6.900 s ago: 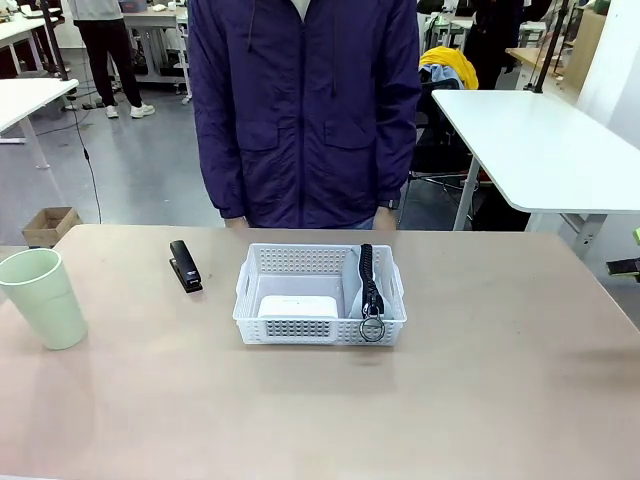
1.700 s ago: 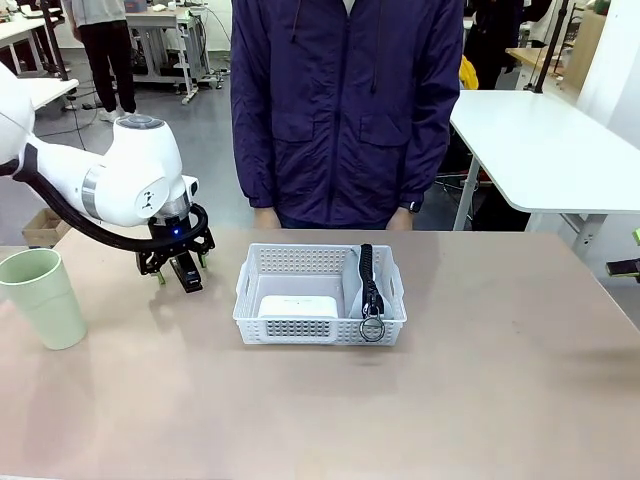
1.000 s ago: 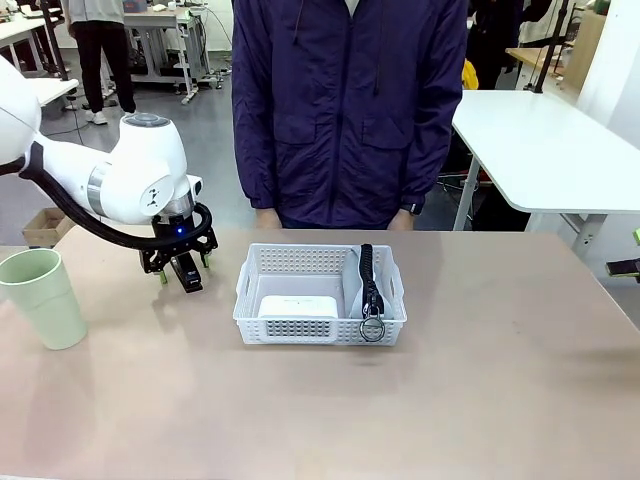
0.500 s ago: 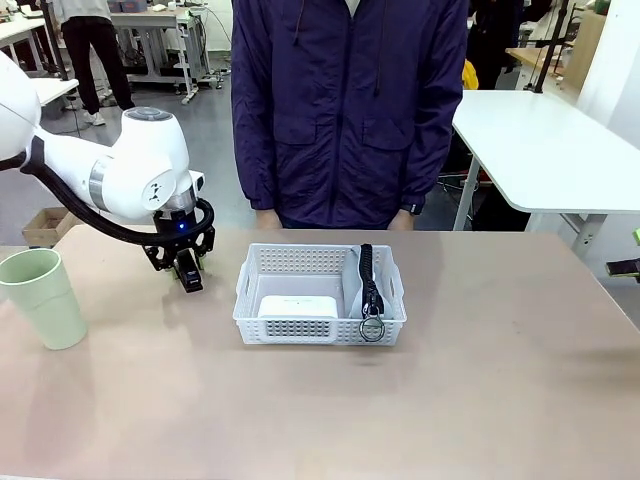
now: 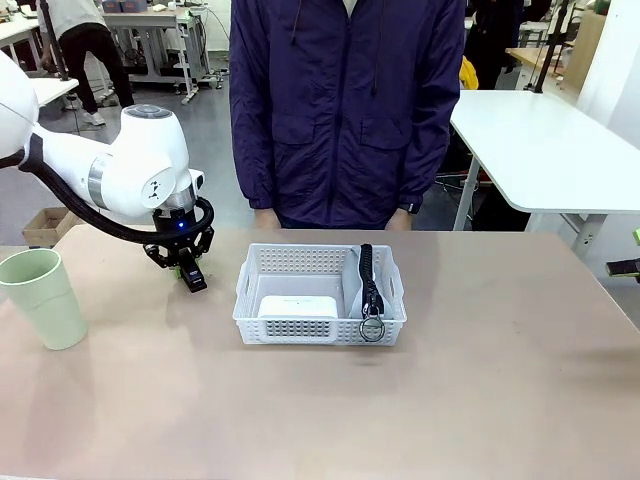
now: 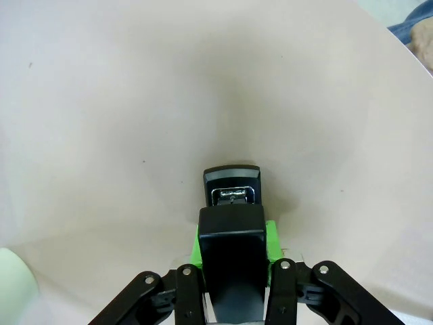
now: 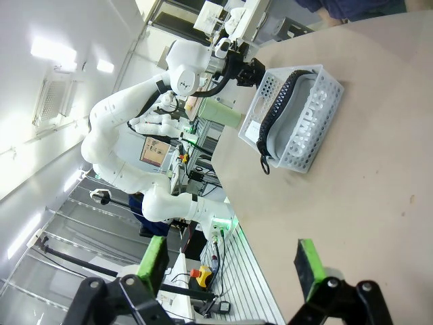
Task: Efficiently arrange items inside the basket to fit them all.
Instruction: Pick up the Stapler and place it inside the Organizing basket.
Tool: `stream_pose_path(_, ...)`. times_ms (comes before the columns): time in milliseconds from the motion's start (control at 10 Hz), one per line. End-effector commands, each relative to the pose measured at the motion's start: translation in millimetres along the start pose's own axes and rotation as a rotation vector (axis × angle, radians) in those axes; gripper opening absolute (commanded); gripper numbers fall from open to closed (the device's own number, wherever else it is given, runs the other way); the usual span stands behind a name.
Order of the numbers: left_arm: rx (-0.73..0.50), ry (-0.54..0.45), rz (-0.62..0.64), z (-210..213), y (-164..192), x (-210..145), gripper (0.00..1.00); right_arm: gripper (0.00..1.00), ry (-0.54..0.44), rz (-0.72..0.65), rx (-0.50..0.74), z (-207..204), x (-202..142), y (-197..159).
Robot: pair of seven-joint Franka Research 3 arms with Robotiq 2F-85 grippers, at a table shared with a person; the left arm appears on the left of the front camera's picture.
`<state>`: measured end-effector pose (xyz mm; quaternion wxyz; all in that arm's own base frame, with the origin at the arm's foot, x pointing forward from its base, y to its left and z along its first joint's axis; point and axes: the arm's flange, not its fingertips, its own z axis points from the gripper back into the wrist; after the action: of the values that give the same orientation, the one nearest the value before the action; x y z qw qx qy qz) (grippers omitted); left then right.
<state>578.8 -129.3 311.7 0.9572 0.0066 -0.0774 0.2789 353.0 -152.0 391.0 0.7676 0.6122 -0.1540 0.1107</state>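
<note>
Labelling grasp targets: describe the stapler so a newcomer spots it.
Start at the small white perforated plastic basket mid-table, then look to its left. There the left pincer is shut on a small black stapler: the one slim dark item outside the basket, smaller than the pale green plastic cup further left.

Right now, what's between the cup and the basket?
Front view: the stapler, clamped in the jaws of the left gripper, is between cup and basket.

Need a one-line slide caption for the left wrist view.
Left gripper shut on the black stapler, green pads pressed to its sides, beige table beyond.
</note>
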Motion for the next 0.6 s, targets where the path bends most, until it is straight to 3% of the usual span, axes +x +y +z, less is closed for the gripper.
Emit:
stream_pose_path(0,0.025,0.020,-0.029,-9.1,6.4,-6.4,0.00,1.00,0.005,0.010,0.002,0.3,-2.7,2.3)
stream_pose_path(200,-0.044,0.025,-0.109,23.6,16.3,-10.4,0.00,1.00,0.005,0.010,0.002,0.3,-2.7,2.3)
stream_pose_path(500,-0.120,0.045,-0.432,147.9,61.5,-38.1,0.00,1.00,0.005,0.010,0.002,0.3,-2.7,2.3)
